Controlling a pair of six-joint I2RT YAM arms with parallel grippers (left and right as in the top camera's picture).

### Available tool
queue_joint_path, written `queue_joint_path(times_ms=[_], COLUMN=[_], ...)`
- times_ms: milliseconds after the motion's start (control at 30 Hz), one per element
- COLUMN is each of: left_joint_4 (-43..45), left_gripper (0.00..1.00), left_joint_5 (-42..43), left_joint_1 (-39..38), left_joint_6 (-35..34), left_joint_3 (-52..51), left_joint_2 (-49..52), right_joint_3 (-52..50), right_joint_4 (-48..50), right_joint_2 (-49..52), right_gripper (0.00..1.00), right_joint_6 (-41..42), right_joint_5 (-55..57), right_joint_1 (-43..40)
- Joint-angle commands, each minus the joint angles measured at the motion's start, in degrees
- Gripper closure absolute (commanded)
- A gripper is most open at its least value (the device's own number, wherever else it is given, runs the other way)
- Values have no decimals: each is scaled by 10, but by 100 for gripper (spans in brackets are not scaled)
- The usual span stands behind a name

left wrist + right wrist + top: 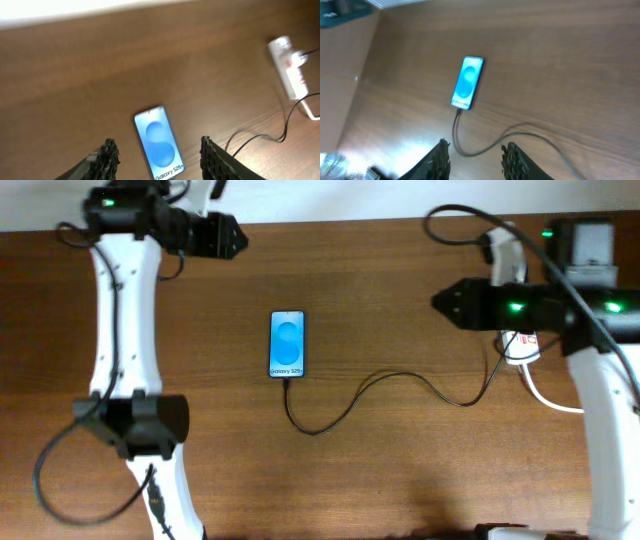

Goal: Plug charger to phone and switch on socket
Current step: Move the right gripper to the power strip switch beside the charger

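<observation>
The phone (288,344) lies flat mid-table, blue screen up; it also shows in the left wrist view (159,142) and the right wrist view (467,82). The charger cable (380,385) runs from the phone's near end in a curve to the right, toward the socket (518,345), which is mostly hidden under my right arm. The socket shows in the left wrist view (289,66). The cable's end sits at the phone's bottom edge (458,110). My left gripper (157,157) is open, above the table at the far left. My right gripper (475,160) is open, raised near the socket.
A thick white cord (545,395) leaves the socket toward the right. The robots' own black cables loop at the left front (60,480) and back right (470,215). The table's far edge runs along the top.
</observation>
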Motion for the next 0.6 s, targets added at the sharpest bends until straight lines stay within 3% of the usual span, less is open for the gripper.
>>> queue_joint_path(times_ms=[0,33,133,233,333,367,400,567], left_joint_4=[2,-6,-22,-23,-23,-23,-23,-23], left_gripper=[28,23,1,1,1,1,1,1], left_joint_5=[2,-1,-5,-4,2,2,2,2], left_joint_1=[-1,0,-1,-7,-7,-7,-7,-7], left_joint_6=[18,18,18,17,17,17,17,17], left_joint_3=[30,30,28,28,28,28,28,28], left_joint_2=[-86,-96,-99,-99,-99,-99,-99,-99], right_joint_3=[10,10,10,10,10,10,10,10], right_joint_4=[-34,-50,-66,-66,-61,-61,-46,10], right_joint_2=[-34,-33,-15,3,53,73,85,121], right_gripper=[61,61,38,36,35,43,43,36], right_joint_6=[-21,-21,-16,-14,-7,-7,-5,21], right_joint_5=[40,83,161,161,162,162,163,239], right_joint_1=[-86,-115,-186,-252,-258,-259,-259,-279])
